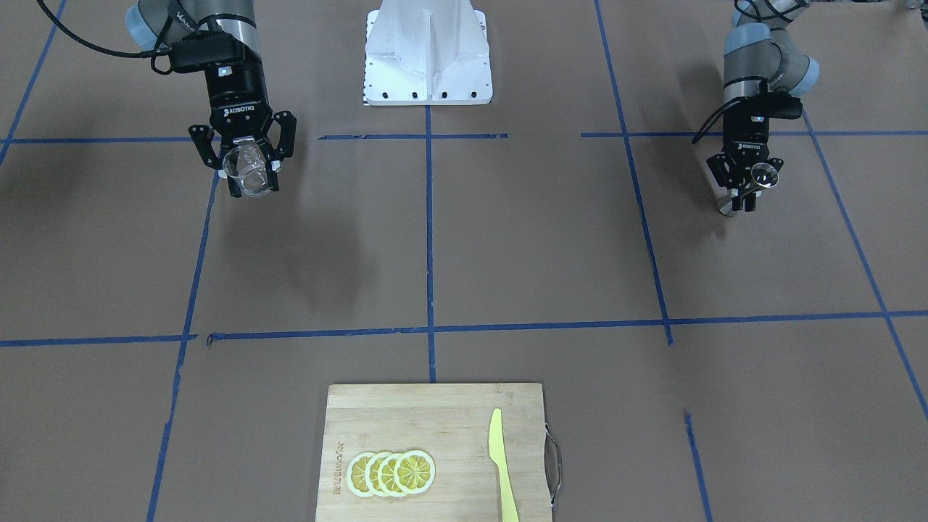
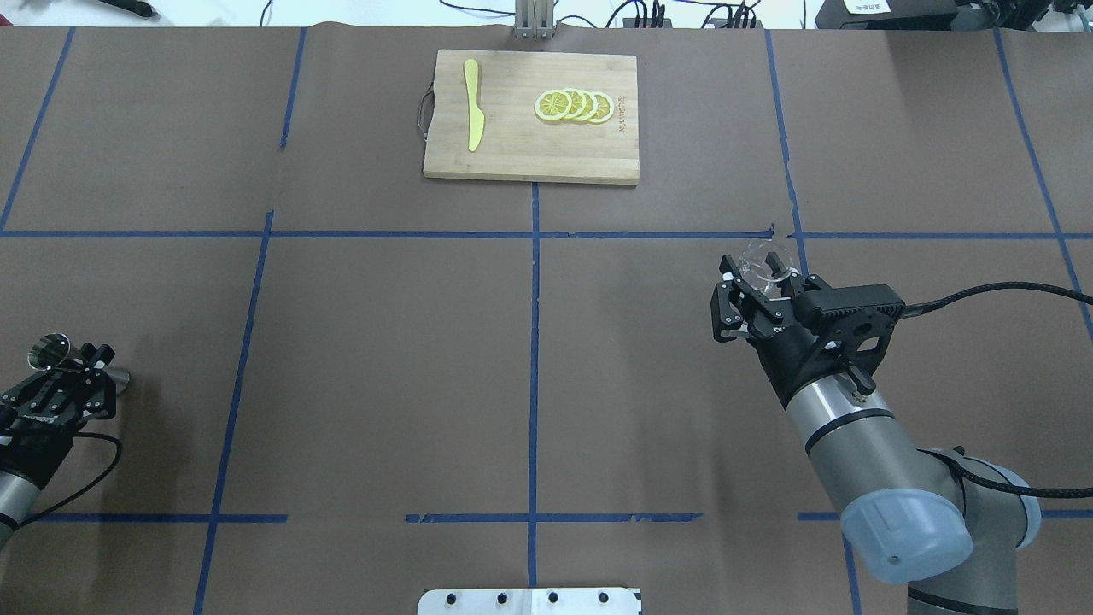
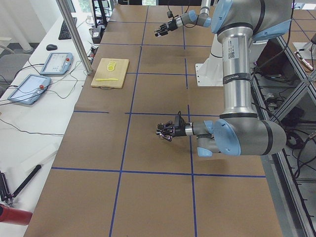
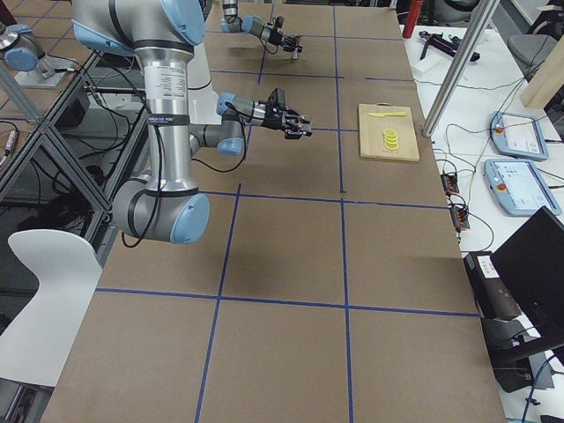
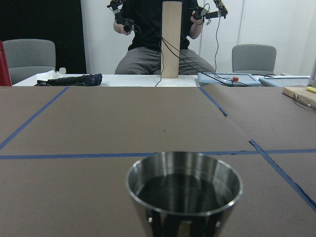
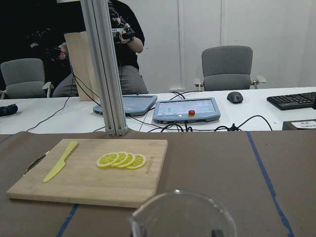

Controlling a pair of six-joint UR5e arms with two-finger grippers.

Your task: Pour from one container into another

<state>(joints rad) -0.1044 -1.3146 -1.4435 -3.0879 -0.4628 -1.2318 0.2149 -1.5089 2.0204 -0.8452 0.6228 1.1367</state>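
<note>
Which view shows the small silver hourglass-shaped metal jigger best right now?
Left wrist view: the silver metal jigger fills the lower frame, with its rim and inside visible. Overhead and front-facing views show it small in the left gripper; the side views show only a speck.

Overhead cam: behind robot, looks fwd/down. Front cam: opposite, steep. Both share cutting board (image 2: 529, 145), well beyond right pincer (image 2: 762, 278) & left pincer (image 2: 96, 369). Side cams look along tabletop (image 3: 148, 148). Wrist cams: close, low, facing fwd.
</note>
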